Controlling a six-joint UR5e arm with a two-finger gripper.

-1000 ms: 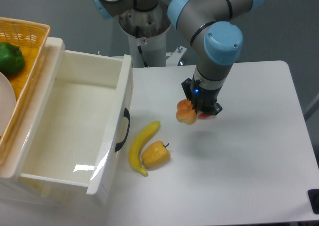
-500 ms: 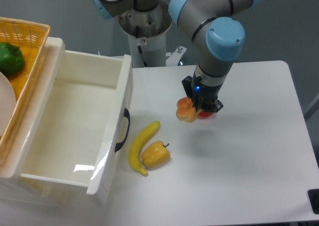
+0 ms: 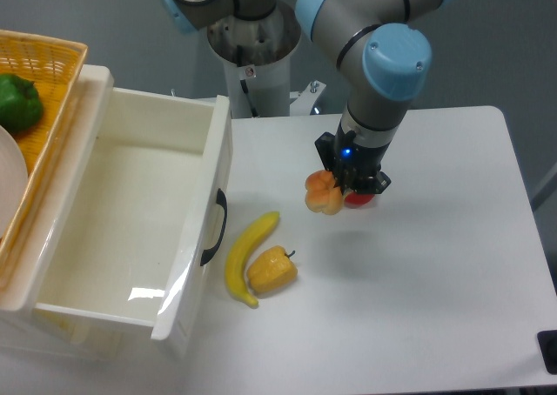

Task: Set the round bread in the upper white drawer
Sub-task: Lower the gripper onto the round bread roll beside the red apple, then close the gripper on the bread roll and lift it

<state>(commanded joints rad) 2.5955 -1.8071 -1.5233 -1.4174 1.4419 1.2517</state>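
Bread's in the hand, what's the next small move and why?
Probably carry it toward the camera's left: the hand holds the round bread above the table, and the upper white drawer stands open and empty on that side.

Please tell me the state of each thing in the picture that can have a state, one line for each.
upper white drawer: pulled open, nothing seen inside.
round bread: at the gripper, seemingly lifted off the table.
gripper: down at the bread; fingers hidden.
banana: lying on the table.
yellow bell pepper: lying against the banana.
wicker basket: holds a green pepper.

golden-orange round bread (image 3: pixel 324 195) (lumpy), white drawer (image 3: pixel 130 230)
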